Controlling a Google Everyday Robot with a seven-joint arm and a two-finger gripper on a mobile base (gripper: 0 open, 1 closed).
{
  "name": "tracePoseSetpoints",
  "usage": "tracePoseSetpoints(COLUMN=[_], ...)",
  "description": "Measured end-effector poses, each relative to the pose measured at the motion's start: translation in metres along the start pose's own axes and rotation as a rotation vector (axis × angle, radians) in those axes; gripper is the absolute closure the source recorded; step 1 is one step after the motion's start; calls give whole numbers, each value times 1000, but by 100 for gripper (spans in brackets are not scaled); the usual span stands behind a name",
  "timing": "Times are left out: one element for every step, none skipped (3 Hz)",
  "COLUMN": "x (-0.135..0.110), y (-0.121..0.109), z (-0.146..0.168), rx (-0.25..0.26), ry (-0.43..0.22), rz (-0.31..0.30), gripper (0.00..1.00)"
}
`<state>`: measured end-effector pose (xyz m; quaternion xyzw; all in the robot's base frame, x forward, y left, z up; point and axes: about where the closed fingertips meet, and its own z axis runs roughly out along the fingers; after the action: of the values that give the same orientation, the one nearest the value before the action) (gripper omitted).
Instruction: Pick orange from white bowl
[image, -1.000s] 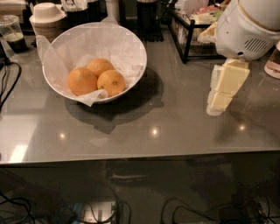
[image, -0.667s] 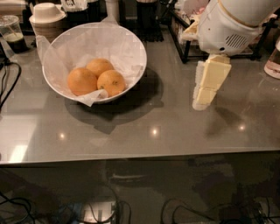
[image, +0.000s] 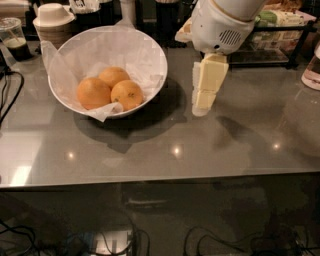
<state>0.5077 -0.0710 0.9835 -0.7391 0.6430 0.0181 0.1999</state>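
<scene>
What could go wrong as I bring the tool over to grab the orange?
The tool hangs beside the white bowl, outside its rim, so it could clip the rim. The orange sits against two other oranges, which may roll. Loose paper could get pinched too.

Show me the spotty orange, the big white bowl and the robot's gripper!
orange (image: 127, 94), camera view: middle of its speckled skin.
white bowl (image: 158, 84), camera view: its right wall.
gripper (image: 202, 106), camera view: its lower end, hanging right of the bowl.
</scene>
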Motion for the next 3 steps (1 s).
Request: tracePoseSetpoints(x=[-25, -46, -71], y=[-10, -22, -39], z=[8, 13, 16], rx=[-14, -14, -5], ry=[-22, -36, -52], rz=[-51, -86, -126], gripper=[0, 0, 0])
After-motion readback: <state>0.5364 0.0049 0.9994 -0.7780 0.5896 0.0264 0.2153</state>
